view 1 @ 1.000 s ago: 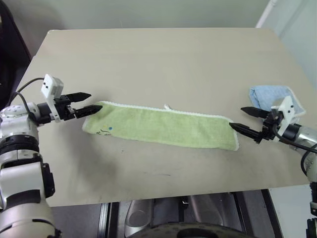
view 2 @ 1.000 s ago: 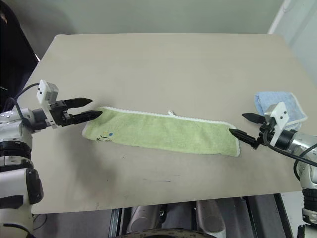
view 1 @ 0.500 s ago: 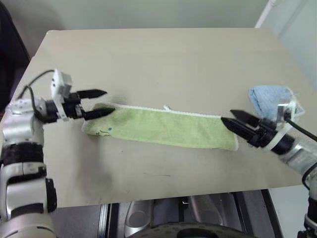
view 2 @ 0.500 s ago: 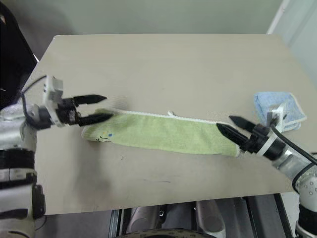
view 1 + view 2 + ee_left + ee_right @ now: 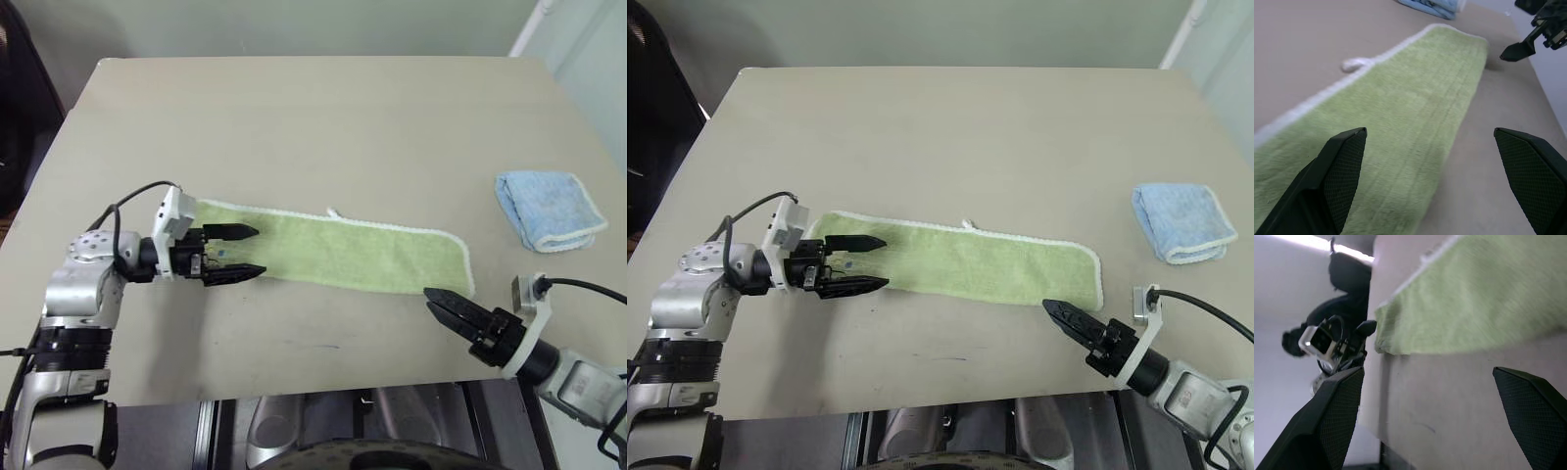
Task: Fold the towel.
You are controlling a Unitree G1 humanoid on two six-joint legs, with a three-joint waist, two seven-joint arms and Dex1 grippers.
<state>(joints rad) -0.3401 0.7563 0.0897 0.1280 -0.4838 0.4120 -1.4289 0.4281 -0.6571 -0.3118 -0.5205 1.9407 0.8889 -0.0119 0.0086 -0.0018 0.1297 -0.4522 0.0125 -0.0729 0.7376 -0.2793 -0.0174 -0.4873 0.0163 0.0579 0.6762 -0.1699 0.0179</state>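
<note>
The towel (image 5: 343, 251) is a long light green strip with white edging, lying flat across the table (image 5: 313, 117). A small white loop (image 5: 333, 211) sits on its far edge. My left gripper (image 5: 261, 250) is open and points along the towel, with its fingers (image 5: 1337, 171) spread low over the left end. My right gripper (image 5: 436, 300) is open too. It hovers over bare table just in front of the towel's right end, apart from the cloth. In the left wrist view the right gripper's black tip (image 5: 1518, 49) shows beyond the towel's far end.
A smaller light blue towel (image 5: 549, 208) lies folded at the table's right side. The table's front edge (image 5: 323, 387) runs close under both arms. Bare tabletop stretches behind the green towel.
Both arms have drawn back toward me. The left gripper slid right, over the towel's left end. The right gripper rolled and dropped off the right end toward the front edge. The towel lies as before.
</note>
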